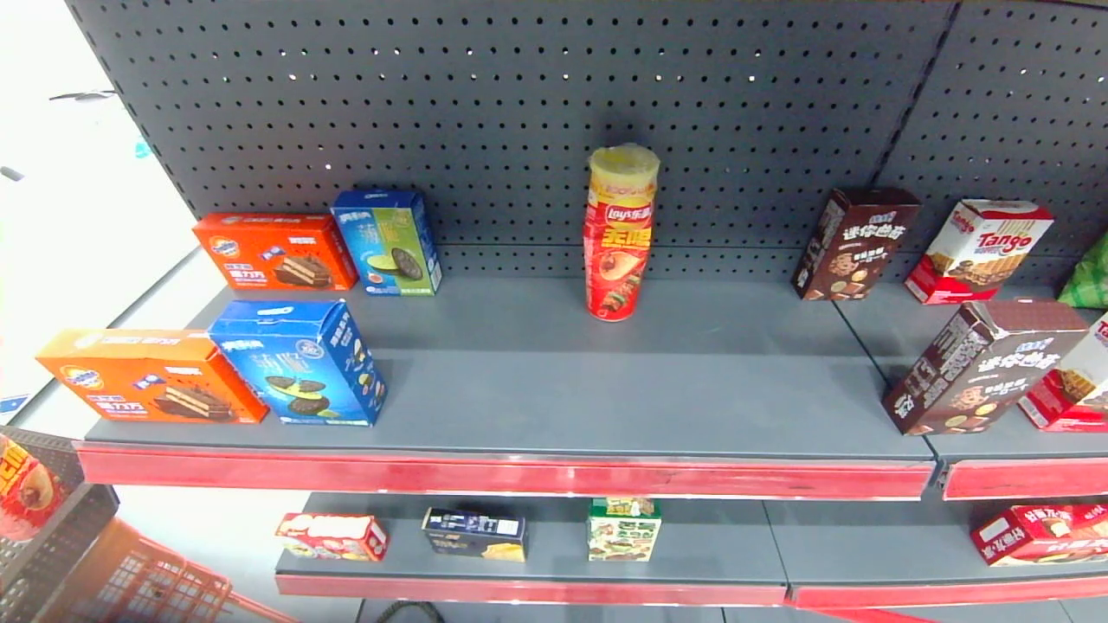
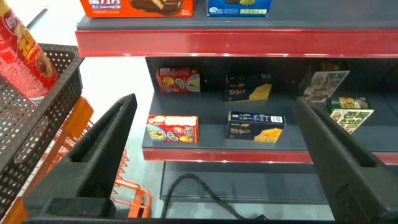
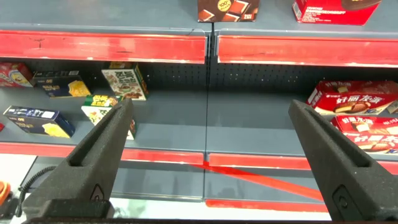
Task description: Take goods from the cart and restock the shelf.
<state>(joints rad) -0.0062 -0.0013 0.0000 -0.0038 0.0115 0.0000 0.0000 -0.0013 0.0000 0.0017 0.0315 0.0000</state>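
- Left gripper (image 2: 214,102): jaws wide apart, empty, facing the lower shelf (image 2: 214,142).
- Right gripper (image 3: 211,104): jaws apart, empty.
- Red chips can (image 2: 22,59) in the mesh cart (image 2: 46,112), near left.
- Another can (image 1: 619,234) upright, far middle of the upper shelf (image 1: 554,381).

The shelf (image 1: 537,381) is dark grey with a glossy red strip (image 1: 502,474) along its front edge, and the back panel (image 1: 519,86) is the same dark grey, dotted with even rows of small holes. On the shelf are a red can (image 1: 617,260) with a yellow lid, orange boxes (image 1: 273,251), blue boxes (image 1: 299,362) with pale green patches, dark brown boxes (image 1: 853,245) and a red-and-white box (image 1: 978,251). The cart (image 1: 147,588) is orange wire with a black mesh basket (image 2: 50,106), and the second can (image 2: 22,59) in it is red with yellow lettering.
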